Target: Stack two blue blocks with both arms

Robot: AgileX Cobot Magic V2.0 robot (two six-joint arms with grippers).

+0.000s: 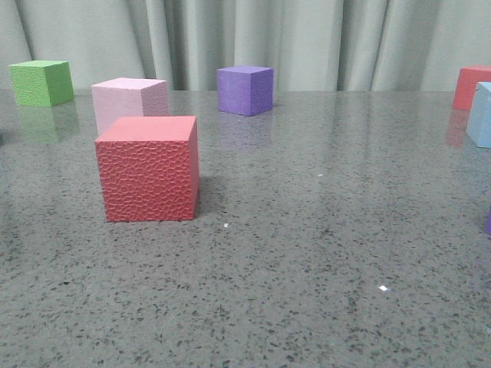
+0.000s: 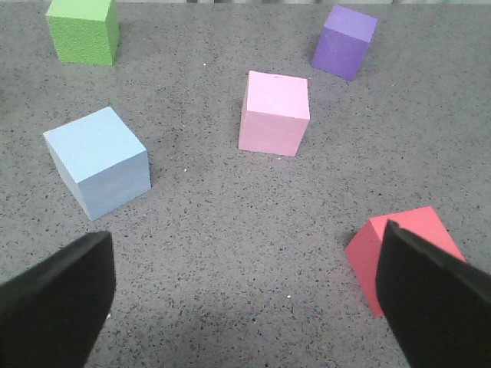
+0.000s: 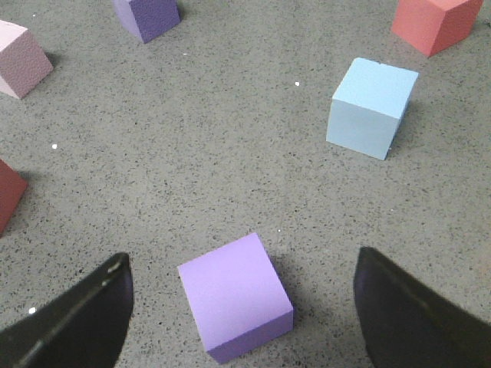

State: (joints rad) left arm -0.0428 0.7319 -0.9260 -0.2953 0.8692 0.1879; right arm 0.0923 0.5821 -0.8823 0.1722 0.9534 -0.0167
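Note:
One pale blue block (image 2: pixel 97 162) sits on the table in the left wrist view, ahead of my left gripper (image 2: pixel 245 307) and off to one side. That gripper is open, with only bare table between its black fingers (image 2: pixel 54 307). The other blue block (image 3: pixel 372 107) shows in the right wrist view and at the front view's right edge (image 1: pixel 482 115). My right gripper (image 3: pixel 242 307) is open above a light purple cube (image 3: pixel 235 295), which lies well below its fingers. Neither gripper appears in the front view.
A red pebble-textured cube (image 1: pixel 148 169) stands front left, with a pink cube (image 1: pixel 129 102) right behind it. At the back stand a green cube (image 1: pixel 42 82), a dark purple cube (image 1: pixel 245 90) and a smooth red cube (image 1: pixel 474 87). A grey curtain hangs behind the speckled table (image 1: pixel 322 253).

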